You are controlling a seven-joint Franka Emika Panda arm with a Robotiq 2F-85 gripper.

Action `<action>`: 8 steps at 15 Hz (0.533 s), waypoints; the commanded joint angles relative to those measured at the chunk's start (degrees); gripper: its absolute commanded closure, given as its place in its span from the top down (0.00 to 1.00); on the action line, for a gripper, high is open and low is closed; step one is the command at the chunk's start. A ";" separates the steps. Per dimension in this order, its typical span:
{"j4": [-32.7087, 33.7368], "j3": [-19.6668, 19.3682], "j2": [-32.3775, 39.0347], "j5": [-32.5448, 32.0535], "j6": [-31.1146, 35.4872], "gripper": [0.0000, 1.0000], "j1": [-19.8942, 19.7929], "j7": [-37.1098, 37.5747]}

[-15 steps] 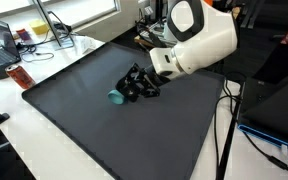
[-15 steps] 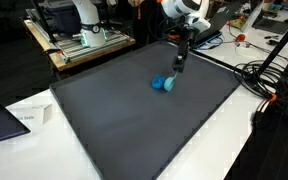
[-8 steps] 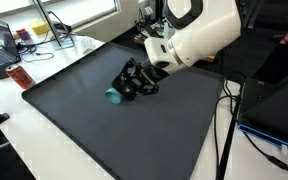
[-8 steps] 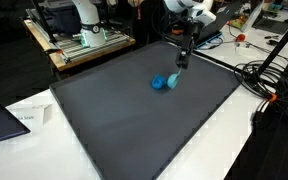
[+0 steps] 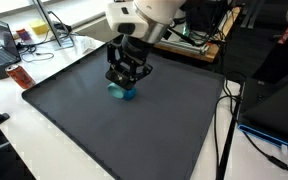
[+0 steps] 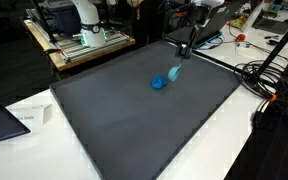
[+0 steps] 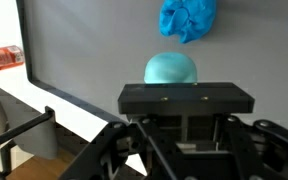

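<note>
Teal bowl (image 7: pixel 171 68), rounded, long axis unclear, toward table (image 5: pixel 84 130) far edge, blue wad (image 7: pixel 188 18) beside, gripper (image 5: pixel 125 82) above, finger spacing unclear

On my screen the mat (image 5: pixel 104 130) over the table reads as a dark grey, matt sheet, smooth and without sheen; it could be rubber or vinyl, I cannot tell which. The teal bowl (image 7: pixel 171 68) looks smooth, with a dull, even finish like soft plastic or foam. The crumpled blue wad (image 7: pixel 189 20) beyond it is creased and matt, cloth or thin film. The gripper (image 5: pixel 125 84) is black, with a matt housing and faintly satin linkage bars in the wrist view. The arm's shell (image 5: pixel 144 12) is glossy white plastic. The table edge (image 5: pixel 14 125) is smooth, plain white.
</note>
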 commanded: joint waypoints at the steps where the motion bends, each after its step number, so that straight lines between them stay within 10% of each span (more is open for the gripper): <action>1: -2.09 0.24 -3.93 11.77 1.55 0.22 -2.31 -9.63; 8: -3.60 -0.03 -7.69 28.51 1.03 0.22 -5.37 -24.69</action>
